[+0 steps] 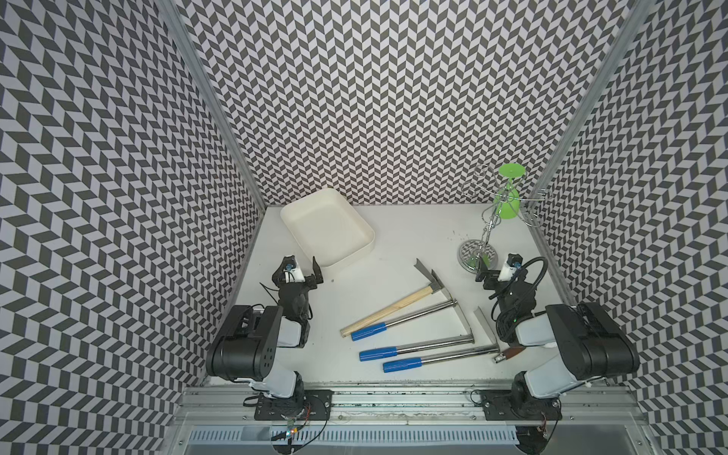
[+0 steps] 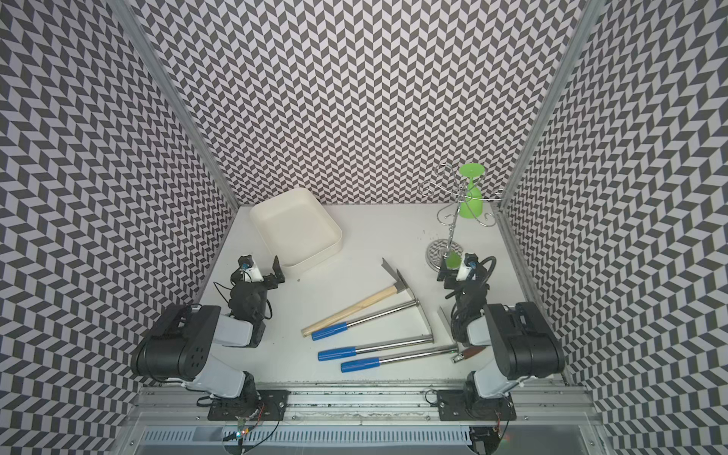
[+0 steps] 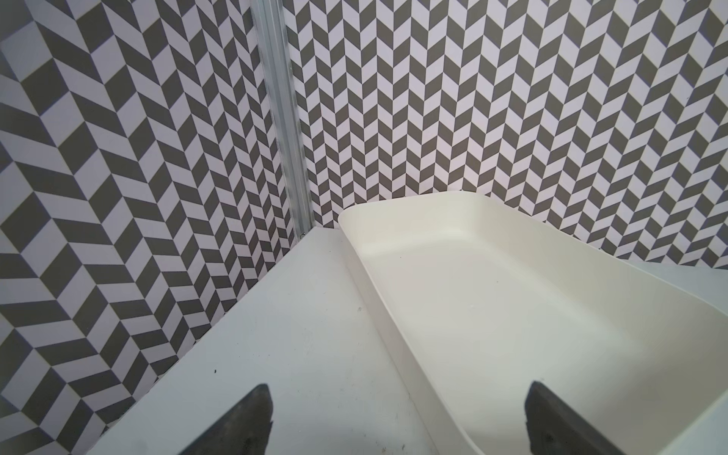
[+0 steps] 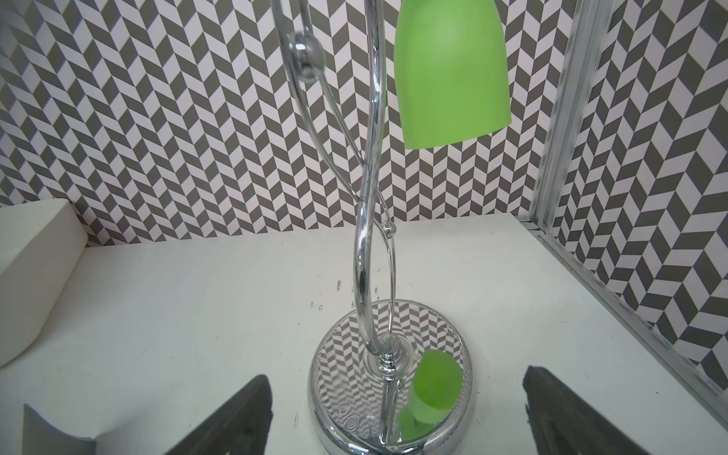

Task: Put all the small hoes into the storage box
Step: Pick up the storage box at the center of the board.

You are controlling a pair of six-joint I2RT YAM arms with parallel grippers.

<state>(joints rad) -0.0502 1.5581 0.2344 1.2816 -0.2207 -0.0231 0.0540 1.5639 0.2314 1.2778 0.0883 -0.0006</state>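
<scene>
Jaws: left gripper (image 3: pixel 398 388) and right gripper (image 4: pixel 396 374) are both standing spread wide, gripping nothing | storage box (image 1: pixel 354 252) is sitting at back left, just ahead of left gripper | wooden-handled hoe (image 1: pixel 388 312) and three blue-gripped hoes (image 1: pixel 425 346) are all lying on table (image 1: pixel 394 244) between arms, outside box.

Left gripper (image 3: pixel 398 388), right gripper (image 4: pixel 396 376): jaws spread wide, holding nothing; arms folded, wrists apparently near level.
</scene>
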